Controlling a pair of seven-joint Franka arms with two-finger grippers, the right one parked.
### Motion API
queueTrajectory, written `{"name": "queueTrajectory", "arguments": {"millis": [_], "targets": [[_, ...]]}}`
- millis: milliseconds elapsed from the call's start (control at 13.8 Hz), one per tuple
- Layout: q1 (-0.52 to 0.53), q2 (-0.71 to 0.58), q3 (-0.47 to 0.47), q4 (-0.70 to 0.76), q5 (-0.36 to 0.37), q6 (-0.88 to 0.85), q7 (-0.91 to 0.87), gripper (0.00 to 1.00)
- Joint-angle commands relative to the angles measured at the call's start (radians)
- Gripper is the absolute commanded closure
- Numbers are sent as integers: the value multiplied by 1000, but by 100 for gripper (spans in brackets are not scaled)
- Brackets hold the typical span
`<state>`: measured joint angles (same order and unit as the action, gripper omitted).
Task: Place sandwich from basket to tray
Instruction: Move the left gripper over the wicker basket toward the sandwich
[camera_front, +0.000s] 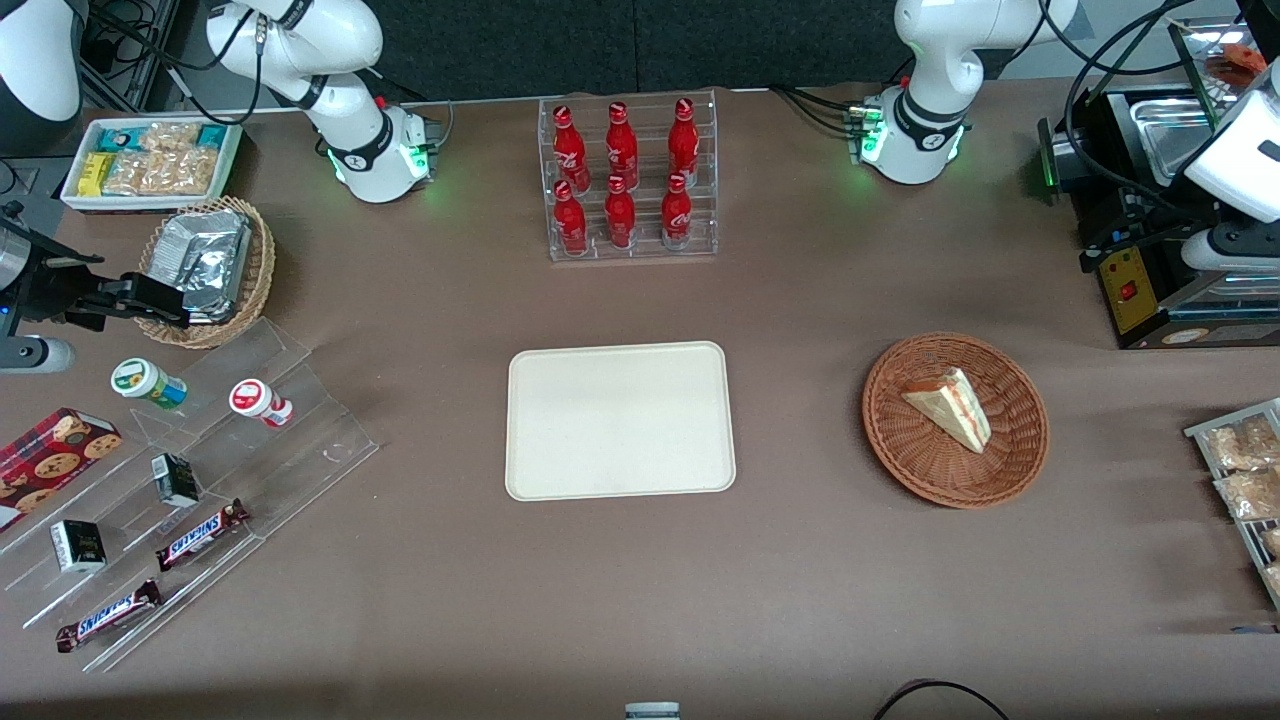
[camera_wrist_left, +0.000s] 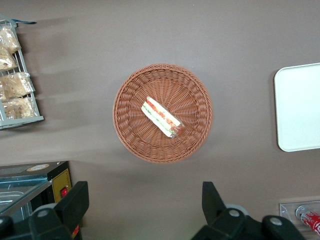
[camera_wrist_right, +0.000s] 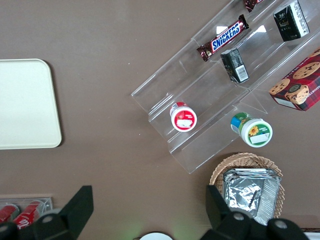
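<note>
Your gripper (camera_wrist_left: 142, 207) hangs released high above the basket (camera_wrist_left: 162, 113), nothing grasped. The sandwich (camera_wrist_left: 163, 117) lies slanted; misaligned fingers could pinch wicker or slip off the wrap before the tray (camera_front: 620, 420).

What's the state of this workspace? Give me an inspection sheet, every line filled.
Surface: brown table, no spills seen.
Job's things: sandwich lies in the basket; tray bare, beside the basket.
Clutter: bottle rack, farther from the camera than the tray; acrylic stand with Snickers bars; tan basket of foil packets.
Grippers: gripper open, empty, hovering above the table near the basket.
Cables: black cables by the working arm; cable loop at the near edge.
Surroundings: black appliance and snack-bag rack at the working arm's end.
</note>
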<state>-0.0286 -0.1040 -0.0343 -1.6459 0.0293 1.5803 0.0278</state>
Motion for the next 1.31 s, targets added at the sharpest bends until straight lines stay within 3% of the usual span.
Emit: {"name": "queueTrajectory", "arguments": {"millis": [0,291,582,1236], "targets": [[9,3,-9,9,-8,-16,-9,0],[21,47,-3,9,-6,-16,-47,0],[7,182,-7,-2,-3,58,-455,0],[-34,426,-9,-141,4,383,-842,0]]}}
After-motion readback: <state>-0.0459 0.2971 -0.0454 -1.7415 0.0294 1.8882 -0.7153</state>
